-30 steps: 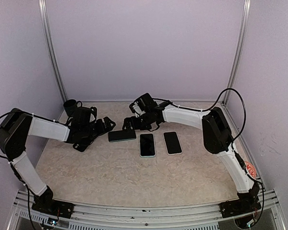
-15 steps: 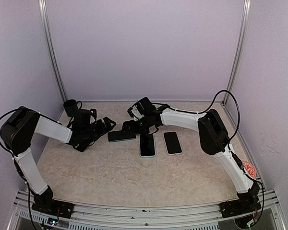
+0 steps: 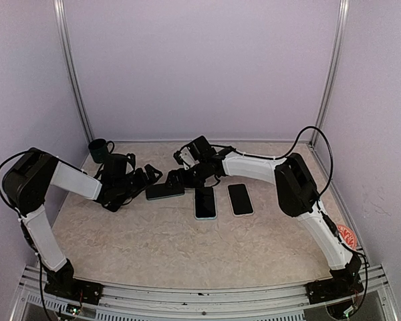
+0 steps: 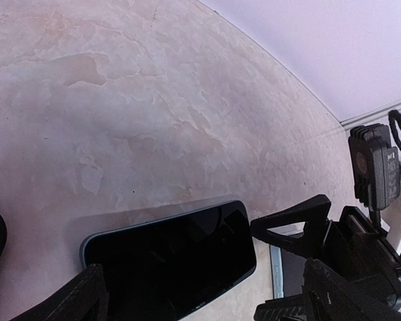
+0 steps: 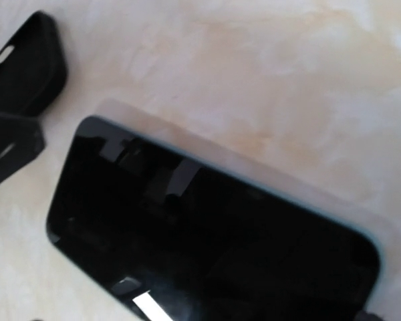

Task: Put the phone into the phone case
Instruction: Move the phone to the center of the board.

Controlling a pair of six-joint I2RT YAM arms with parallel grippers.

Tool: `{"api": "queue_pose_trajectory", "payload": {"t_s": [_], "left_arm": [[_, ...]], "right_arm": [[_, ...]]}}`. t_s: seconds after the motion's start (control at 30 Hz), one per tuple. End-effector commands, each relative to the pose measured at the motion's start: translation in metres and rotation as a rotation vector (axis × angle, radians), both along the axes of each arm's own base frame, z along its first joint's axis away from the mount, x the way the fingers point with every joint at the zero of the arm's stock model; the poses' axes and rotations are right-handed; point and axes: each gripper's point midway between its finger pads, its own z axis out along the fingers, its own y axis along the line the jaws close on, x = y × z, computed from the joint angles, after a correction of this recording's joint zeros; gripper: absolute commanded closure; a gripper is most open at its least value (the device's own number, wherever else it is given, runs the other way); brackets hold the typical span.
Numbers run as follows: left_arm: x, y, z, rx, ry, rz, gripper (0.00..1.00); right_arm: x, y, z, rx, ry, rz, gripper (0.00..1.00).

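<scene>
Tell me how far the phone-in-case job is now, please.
Done: nothing visibly finished. In hand: left claw and right claw flank the phone, which lies flat in a teal rim, possibly its case. Left: seating cannot be confirmed. Two other phones lie untouched beside.

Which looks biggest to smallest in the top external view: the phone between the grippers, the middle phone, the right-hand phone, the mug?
1. Phone between the grippers, though gripper fingers cover its ends.
2. Middle phone and right-hand phone: look alike, not ranked.
3. Mug, smallest.
</scene>
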Motion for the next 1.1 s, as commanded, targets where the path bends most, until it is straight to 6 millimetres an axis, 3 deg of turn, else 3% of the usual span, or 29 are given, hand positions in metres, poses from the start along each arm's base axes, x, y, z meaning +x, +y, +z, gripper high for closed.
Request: {"api": "queue_pose_trajectory", "payload": {"t_s": [0.0, 0.27, 0.53, 0.63, 0.73, 0.9, 1.07], "left_arm": [[-0.003, 0.005, -0.001, 0.009, 0.013, 0.016, 0.01], [-0.008, 0.027, -0.011, 0.101, 0.050, 0.099, 0.01], [-0.004, 0.034, -0.014, 0.159, 0.051, 0.113, 0.01], [0.000, 0.030, -0.003, 0.152, 0.008, 0.093, 0.01], [0.011, 0.031, 0.015, 0.172, -0.040, 0.087, 0.01], [0.046, 0.025, 0.044, 0.199, -0.093, 0.042, 0.01], [0.075, 0.011, 0.026, 0.250, -0.054, -0.019, 0.01]], "right_arm": [[-0.020, 0.022, 0.014, 0.049, -0.013, 0.082, 0.01], [-0.037, 0.030, 0.005, 0.024, -0.005, 0.105, 0.00], [-0.045, 0.027, -0.004, 0.010, 0.023, 0.092, 0.00], [-0.049, 0.025, -0.003, 0.015, 0.027, 0.096, 0.01], [-0.053, 0.021, 0.003, 0.024, 0.018, 0.093, 0.01], [-0.060, 0.016, 0.016, 0.030, 0.008, 0.093, 0.00], [-0.077, 0.012, 0.038, 0.057, -0.013, 0.106, 0.00]]}}
